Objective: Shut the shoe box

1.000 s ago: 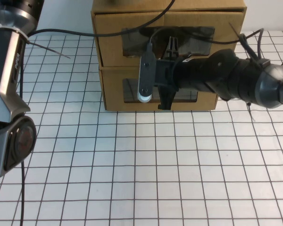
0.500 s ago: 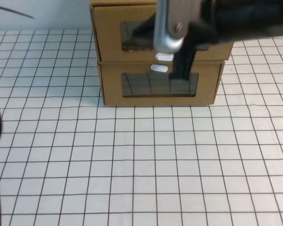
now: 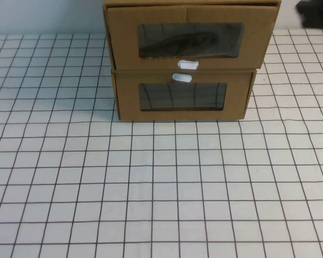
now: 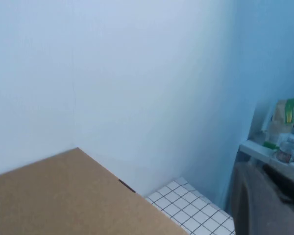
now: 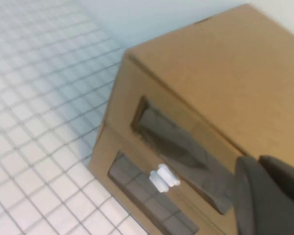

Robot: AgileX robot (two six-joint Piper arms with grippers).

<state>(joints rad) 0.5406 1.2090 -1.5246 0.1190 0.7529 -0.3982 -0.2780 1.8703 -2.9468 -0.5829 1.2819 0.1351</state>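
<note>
Now | shoe box (image 3: 188,40) at twelve o'clock, stacked on its twin (image 3: 183,99), front flush so we judge it closed | left gripper unseen | right gripper (image 3: 315,13) at one o'clock, fingers shut

front: open gridded table (image 3: 167,188) | obstacle: stacked boxes (image 3: 183,80) at rear

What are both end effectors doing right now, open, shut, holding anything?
Left end effector: only a dark edge shows in its wrist view, above the shoe box; state cannot be told.
Right end effector: beside the box, lifted away; shut and empty.
</note>
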